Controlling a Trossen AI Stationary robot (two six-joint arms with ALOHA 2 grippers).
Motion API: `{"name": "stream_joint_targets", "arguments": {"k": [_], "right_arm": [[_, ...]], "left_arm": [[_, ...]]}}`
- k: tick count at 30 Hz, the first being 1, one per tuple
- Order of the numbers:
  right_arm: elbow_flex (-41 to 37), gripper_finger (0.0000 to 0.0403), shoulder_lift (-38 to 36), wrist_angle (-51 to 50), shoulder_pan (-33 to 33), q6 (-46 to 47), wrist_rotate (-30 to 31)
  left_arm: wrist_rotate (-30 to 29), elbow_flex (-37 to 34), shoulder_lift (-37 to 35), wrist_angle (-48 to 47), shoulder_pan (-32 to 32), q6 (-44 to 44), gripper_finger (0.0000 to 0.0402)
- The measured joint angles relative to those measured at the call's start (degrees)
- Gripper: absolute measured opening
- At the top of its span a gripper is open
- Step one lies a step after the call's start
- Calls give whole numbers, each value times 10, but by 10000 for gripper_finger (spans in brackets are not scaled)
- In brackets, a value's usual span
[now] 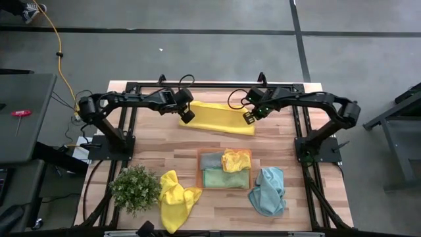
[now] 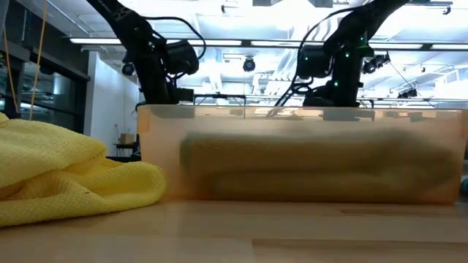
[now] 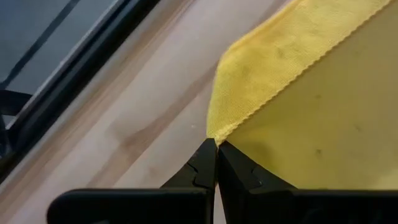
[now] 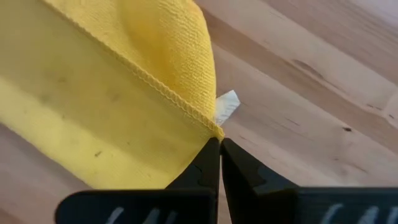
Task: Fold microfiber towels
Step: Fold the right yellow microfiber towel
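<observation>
Tabletop orange tray [image 1: 199, 153] holds folded microfiber towels [image 1: 223, 170].

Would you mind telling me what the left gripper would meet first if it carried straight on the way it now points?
Nothing new: the left gripper has its jaws shut on a corner of the flat bright yellow microfiber towel, so that folded corner lies directly ahead. Beyond it, probably bare wooden tabletop, though depth is unclear.
</observation>
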Motion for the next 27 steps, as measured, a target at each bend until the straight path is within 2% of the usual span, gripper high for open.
{"name": "stream_joint_targets", "arguments": {"k": [7,19,23,27], "right_arm": [[0,0,1,12,-2,28,21],[0,2,1,16,-4,57,41],[0,30,1,17,-4,56,45],[0,90,1,17,-4,39,62]], "left_arm": [[-54,0,26,40,1,25,1],[-81,0,49,72,4,58,12],[-88,0,49,80,10,76,47],[-93,3,49,77,22,90,92]]}}
